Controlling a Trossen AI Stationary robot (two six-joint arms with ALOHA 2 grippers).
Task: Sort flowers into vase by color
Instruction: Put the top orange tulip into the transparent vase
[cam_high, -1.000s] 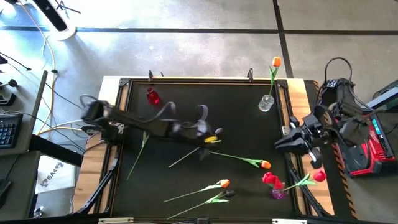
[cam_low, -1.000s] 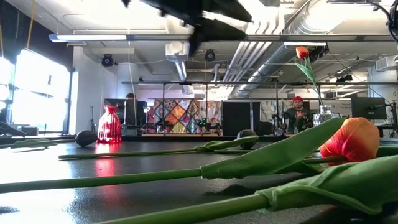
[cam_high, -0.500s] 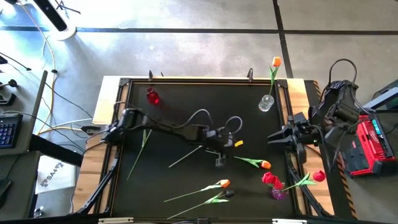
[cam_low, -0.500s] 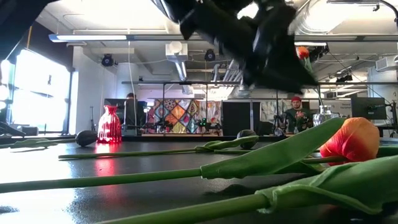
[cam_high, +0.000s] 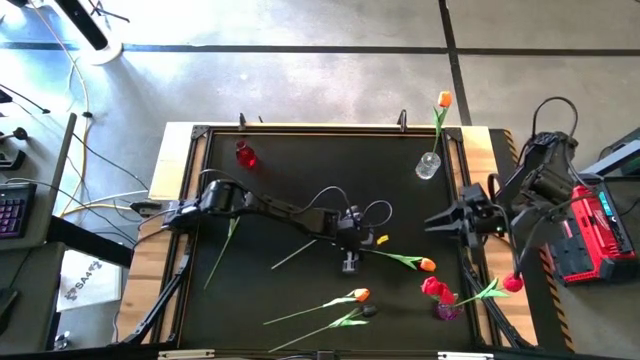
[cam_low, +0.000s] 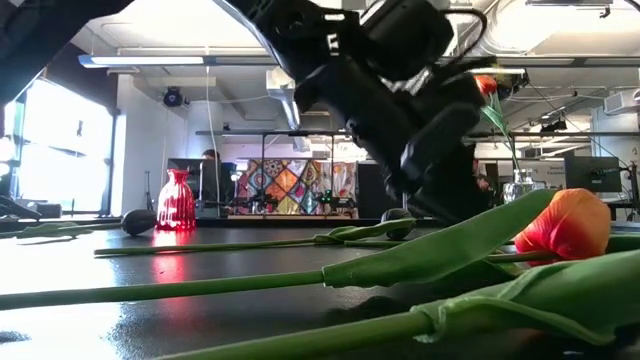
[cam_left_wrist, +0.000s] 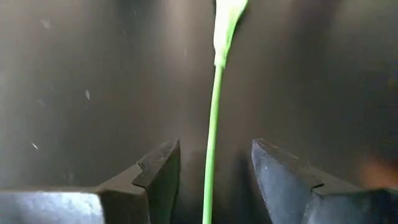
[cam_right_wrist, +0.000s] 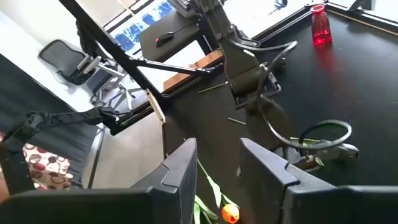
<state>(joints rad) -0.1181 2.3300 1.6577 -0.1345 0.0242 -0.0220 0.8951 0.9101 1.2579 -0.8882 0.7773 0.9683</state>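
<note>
An orange tulip (cam_high: 427, 265) lies on the black table, its thin stem (cam_high: 310, 255) running toward the left. My left gripper (cam_high: 348, 262) points down over the middle of that stem, open, one finger on each side of the stem (cam_left_wrist: 211, 155) without touching it. It also shows in the low view (cam_low: 430, 170). My right gripper (cam_high: 432, 222) is open and empty above the table's right edge (cam_right_wrist: 217, 168). Another orange tulip (cam_high: 360, 295) and a black tulip (cam_high: 368, 312) lie near the front edge.
A clear vase (cam_high: 428, 165) at the far right holds an orange tulip (cam_high: 443, 100). A purple vase (cam_high: 445, 311) at the near right holds red tulips (cam_high: 435, 289). A red vase (cam_high: 243, 154) stands far left. A loose stem (cam_high: 222, 248) lies at the left.
My left gripper has swung toward the table's right and near edges and come down over the orange tulip's stem, its fingers now pointing down. My right gripper has shifted a little toward the table's left. The flowers have stayed where they were.
</note>
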